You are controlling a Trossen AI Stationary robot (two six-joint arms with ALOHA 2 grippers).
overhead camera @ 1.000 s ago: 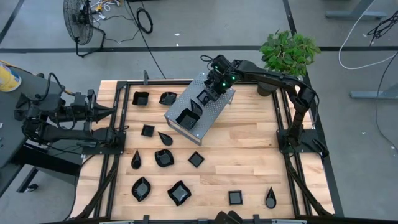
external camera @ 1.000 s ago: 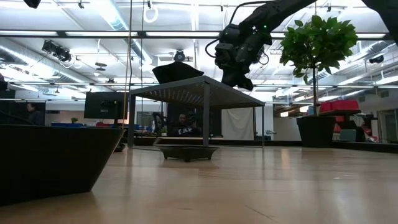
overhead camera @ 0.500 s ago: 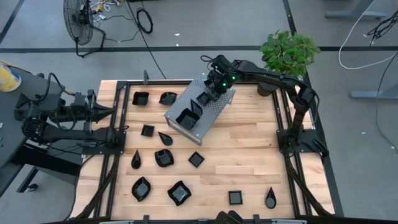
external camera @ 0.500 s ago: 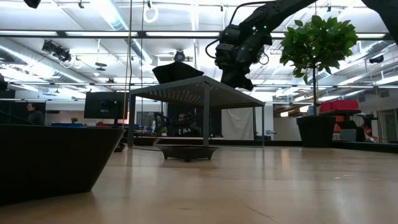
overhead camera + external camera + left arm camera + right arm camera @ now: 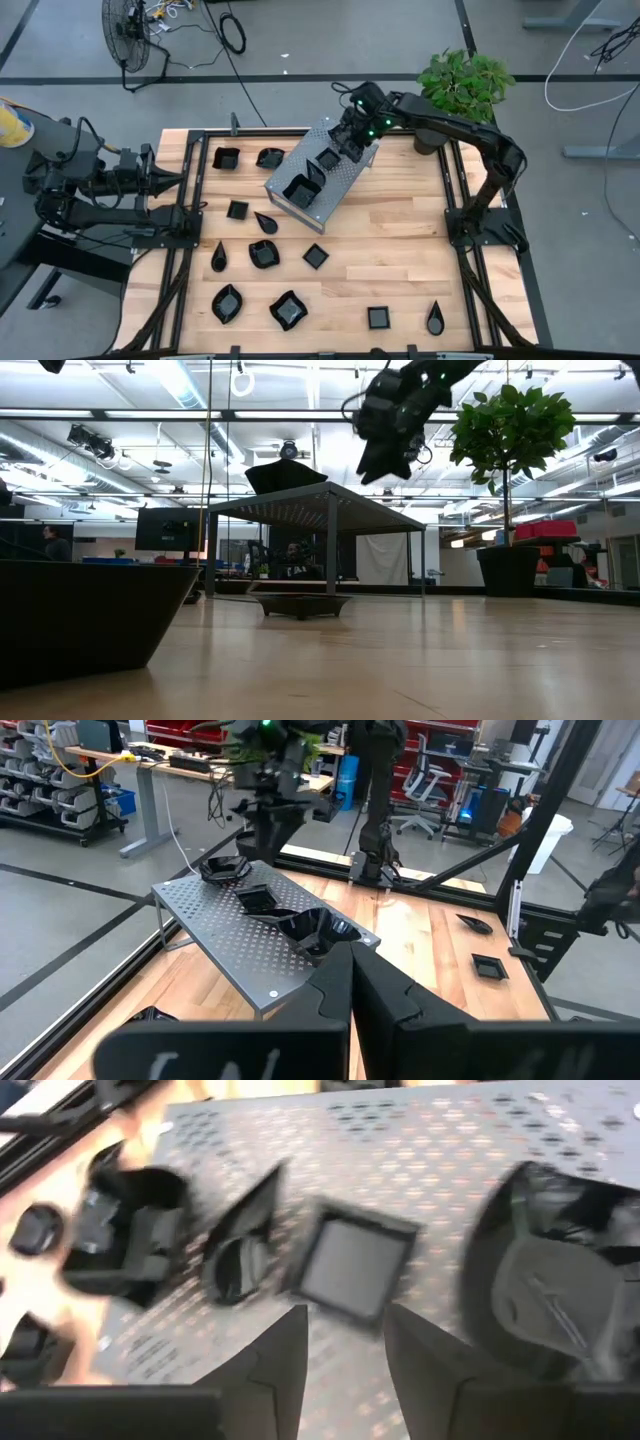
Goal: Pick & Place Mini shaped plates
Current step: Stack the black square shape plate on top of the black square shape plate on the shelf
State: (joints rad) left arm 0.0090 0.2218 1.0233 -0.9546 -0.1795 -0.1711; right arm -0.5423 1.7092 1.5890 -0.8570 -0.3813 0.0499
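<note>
- Along the bottom of the high view, on the wooden worktop (image 5: pixel 400 270), lie a teardrop dish (image 5: pixel 435 319) at lower right, a small square dish (image 5: pixel 378 318) beside it, a wavy-rimmed dish (image 5: pixel 288 310) and a leaf-shaped dish (image 5: pixel 227 303) at lower left.
- Just above them in that view sit another square dish (image 5: pixel 316 256), a rounded dish (image 5: pixel 264 254) and a second teardrop (image 5: pixel 219 257), well apart from one another.
- Higher, left of centre, are one more square dish (image 5: pixel 237 210) and a pointed dish (image 5: pixel 266 221); two further dishes (image 5: pixel 227 158) lie in the upper left corner of the worktop.
- The left pincer (image 5: pixel 350 982) waits at the left edge of the worktop, its fingers pressed together, holding nothing.
- The perforated grey metal stand (image 5: pixel 318 175) stands tilted at upper centre of the high view; on top of it rest a large angular dish (image 5: pixel 301 190), a small square plate (image 5: pixel 348 1270) in the middle and a third dish (image 5: pixel 226 869) at the far end.
- The right pincer (image 5: pixel 352 137) hangs over the far end of the stand, above the square plate; its fingers (image 5: pixel 272 1365) are spread with nothing between them.
- Beyond the stand, at upper right, stands a potted plant (image 5: pixel 463 85).
</note>
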